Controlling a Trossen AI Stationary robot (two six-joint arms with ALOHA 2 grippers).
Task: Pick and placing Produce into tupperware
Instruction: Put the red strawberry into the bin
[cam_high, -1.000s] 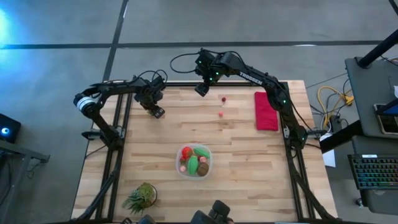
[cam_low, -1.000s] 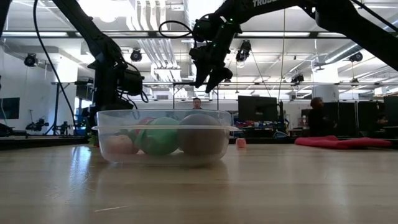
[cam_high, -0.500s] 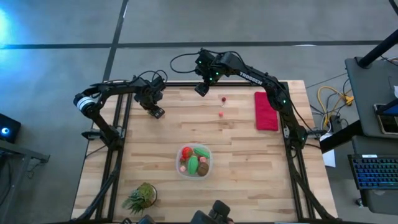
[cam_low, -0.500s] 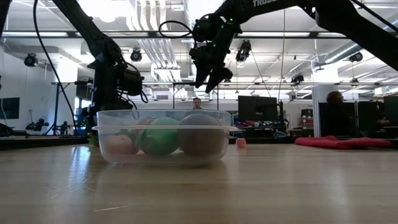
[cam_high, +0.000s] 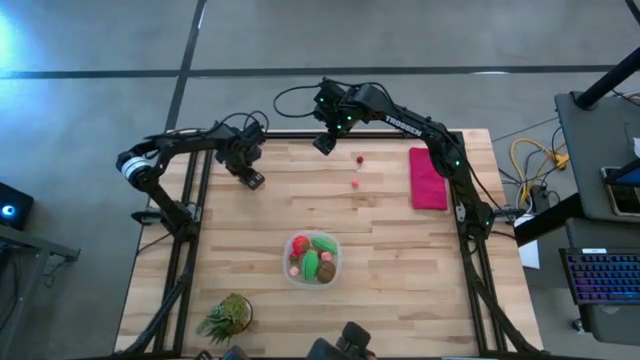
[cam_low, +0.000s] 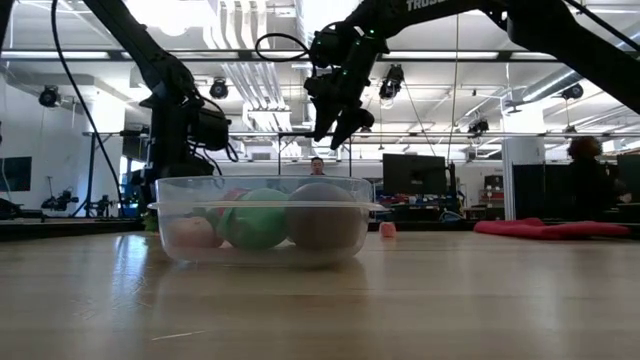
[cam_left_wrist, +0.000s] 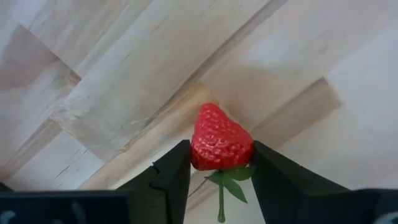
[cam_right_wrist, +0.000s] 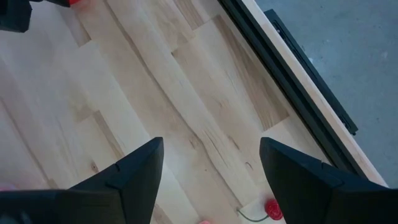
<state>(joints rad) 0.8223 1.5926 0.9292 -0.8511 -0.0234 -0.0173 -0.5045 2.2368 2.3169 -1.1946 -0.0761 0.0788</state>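
**Ana:** Pale wood planks fill the table (cam_high: 400, 260), and both arms sit over its far edge. Has anything moved in the last second?

**Ben:** Hardly. From above, both arms match where they were a second ago. The only change is in the room behind, where a person (cam_low: 585, 175) has walked along to the right.

**Ana:** So what's the left claw (cam_high: 252, 180) doing?

**Ben:** It's clamped on a strawberry (cam_left_wrist: 221, 138). The wrist view shows the berry pinched between both fingers (cam_left_wrist: 174, 171), leafy stem towards the wrist, with bare planks beneath.

**Ana:** And the tupperware (cam_high: 287, 245)?

**Ben:** Well apart from that claw, out towards the near edge of the table and across towards the middle. It already holds a heap of produce (cam_high: 313, 260).

**Ana:** The right claw (cam_high: 323, 144)?

**Ben:** Jaws spread wide with nothing between them, raised over the far edge. Two small berries (cam_high: 358, 158) lie on the wood just beside it, on the side towards the red cloth (cam_high: 428, 178).

**Ana:** What does the stillness mean, then?

**Ben:** I'd say the grasp is made but the carry hasn't begun. The strawberry needs lifting over to the container, and those two berries are still to collect.
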